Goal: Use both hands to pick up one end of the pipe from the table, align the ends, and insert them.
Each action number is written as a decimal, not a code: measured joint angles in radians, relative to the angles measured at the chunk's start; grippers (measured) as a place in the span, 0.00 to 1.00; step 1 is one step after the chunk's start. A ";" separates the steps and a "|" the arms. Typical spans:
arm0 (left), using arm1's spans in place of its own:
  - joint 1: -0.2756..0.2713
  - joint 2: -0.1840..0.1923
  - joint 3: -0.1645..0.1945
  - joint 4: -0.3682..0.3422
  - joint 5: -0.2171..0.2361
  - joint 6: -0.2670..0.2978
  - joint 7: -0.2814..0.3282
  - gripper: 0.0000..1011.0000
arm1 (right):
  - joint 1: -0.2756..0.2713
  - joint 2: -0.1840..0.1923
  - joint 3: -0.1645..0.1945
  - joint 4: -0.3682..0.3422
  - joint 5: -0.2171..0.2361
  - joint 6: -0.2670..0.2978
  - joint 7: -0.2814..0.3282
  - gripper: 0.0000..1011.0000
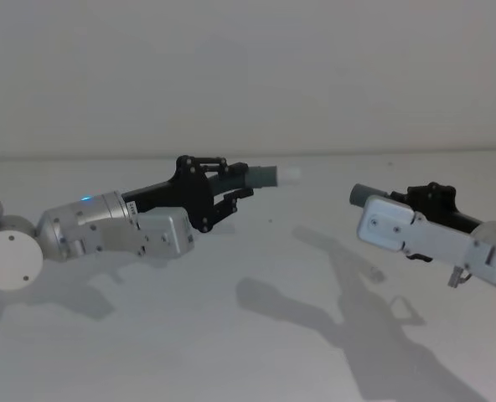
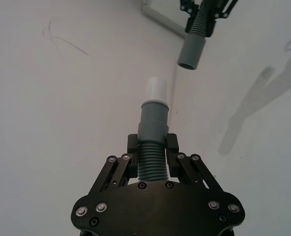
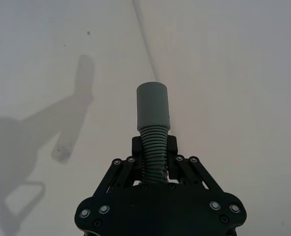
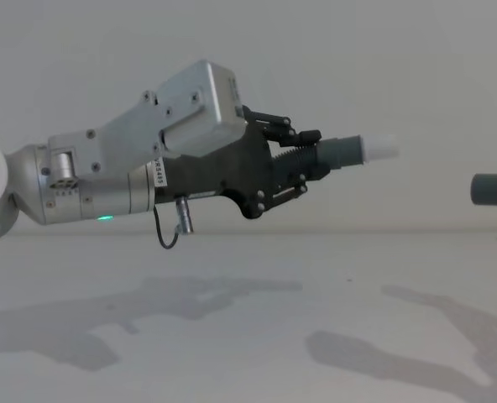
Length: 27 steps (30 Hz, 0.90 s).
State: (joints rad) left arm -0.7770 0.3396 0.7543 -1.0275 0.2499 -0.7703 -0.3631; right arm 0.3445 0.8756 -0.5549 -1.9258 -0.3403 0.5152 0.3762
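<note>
- I am at the lining-up step. Both pipe pieces are up in the air, off the white worktop (image 1: 256, 352), and not yet joined.
- My left gripper (image 2: 153, 147) is closed tight on the ribbed middle of the left pipe piece (image 2: 153, 130). Its whitish tip (image 2: 156, 89) sticks out in front.
- My right gripper (image 3: 154, 147) is closed tight on the ribs of the right pipe piece (image 3: 154, 123). Its round grey cuff (image 3: 153, 105) sticks out in front.
- In the head view the tip (image 1: 288, 175) and the cuff (image 1: 364, 195) point at each other over the middle of the worktop, with a clear gap between them.
- The cuff looks a bit lower than the tip there. In the chest view the cuff (image 4: 494, 190) also sits lower than the tip (image 4: 381, 148).
- I think the next move is to bring the two ends to the same height and in one straight line.
- Then I push them slowly together so the whitish tip slides into the cuff.
- If they are crooked, I think the tip will bump the rim.
</note>
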 joint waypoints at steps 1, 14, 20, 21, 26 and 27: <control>0.000 0.000 0.000 0.001 0.002 -0.003 0.000 0.30 | 0.000 0.002 0.002 -0.002 0.001 0.000 0.004 0.24; -0.007 -0.006 0.003 0.016 0.047 -0.065 0.008 0.30 | 0.016 0.008 0.015 -0.047 0.019 -0.006 0.060 0.24; -0.009 -0.009 0.003 0.022 0.057 -0.085 0.010 0.30 | 0.019 0.006 0.012 -0.074 0.019 -0.006 0.077 0.24; -0.009 -0.009 0.003 0.022 0.057 -0.085 0.010 0.30 | 0.020 0.005 0.011 -0.080 0.017 -0.004 0.083 0.24; -0.010 -0.011 0.003 0.025 0.062 -0.097 0.011 0.30 | 0.024 0.003 0.005 -0.097 0.010 0.004 0.099 0.24; -0.010 -0.011 0.003 0.026 0.063 -0.100 0.011 0.30 | 0.024 0.002 0.003 -0.103 0.007 0.007 0.102 0.24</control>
State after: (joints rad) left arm -0.7869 0.3285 0.7573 -1.0019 0.3131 -0.8701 -0.3519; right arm 0.3689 0.8777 -0.5515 -2.0291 -0.3334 0.5220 0.4784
